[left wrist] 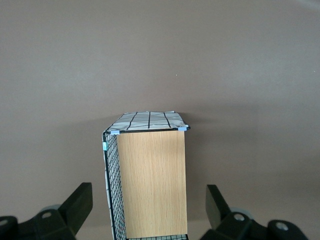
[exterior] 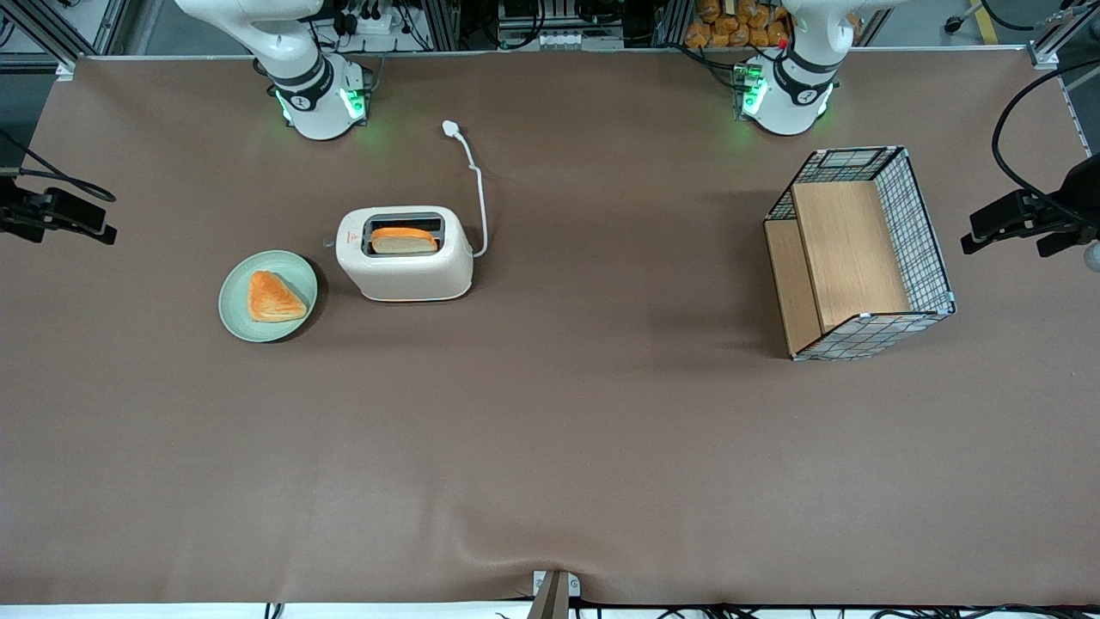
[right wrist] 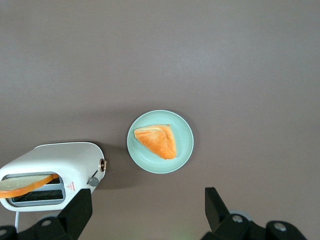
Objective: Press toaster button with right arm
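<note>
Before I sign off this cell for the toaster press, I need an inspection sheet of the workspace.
Surface: brown table cover, slightly rippled at the edge nearest the front camera.
Job's things: toaster upright, bread slice in its slot; button on its narrow end, untouched.
Clutter: green plate with a pastry beside the toaster; wire-and-wood basket toward the parked arm's end.
Grippers: gripper open, high above table at its left edge, beyond the plate.
Cables: toaster cord loose, plug unplugged on table.
Surroundings: frame rails, wiring, and stored bread past the table edge.
</note>
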